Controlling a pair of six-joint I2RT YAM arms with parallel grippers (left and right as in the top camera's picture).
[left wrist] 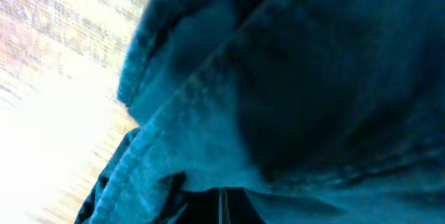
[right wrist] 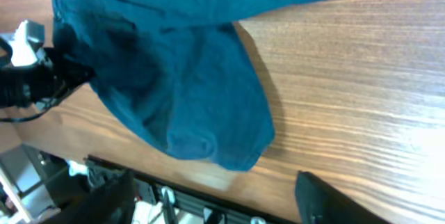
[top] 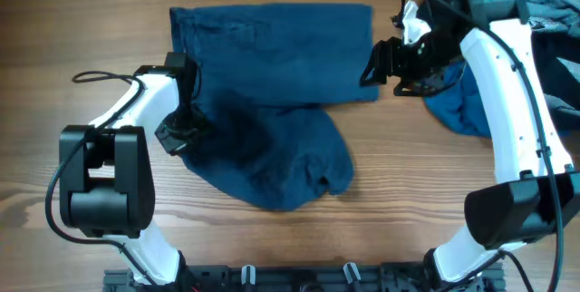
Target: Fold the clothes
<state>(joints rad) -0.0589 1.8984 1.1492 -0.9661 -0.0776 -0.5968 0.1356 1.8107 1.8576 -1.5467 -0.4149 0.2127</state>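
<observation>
Fingers [right wrist: 321, 200] of the right gripper [top: 369, 73] stand wide apart with nothing between them, poised at the right edge of the dark blue fabric garment [top: 272, 102]. It lies in the middle of the wooden table [top: 91, 20], its upper part spread flat and a rounded lobe reaching toward the front. The left gripper [top: 184, 135] sits at the garment's left edge. Blue cloth fills its wrist view, so I cannot tell how its fingers stand. A heap of blue and grey clothes [top: 458, 111] lies under the right arm.
</observation>
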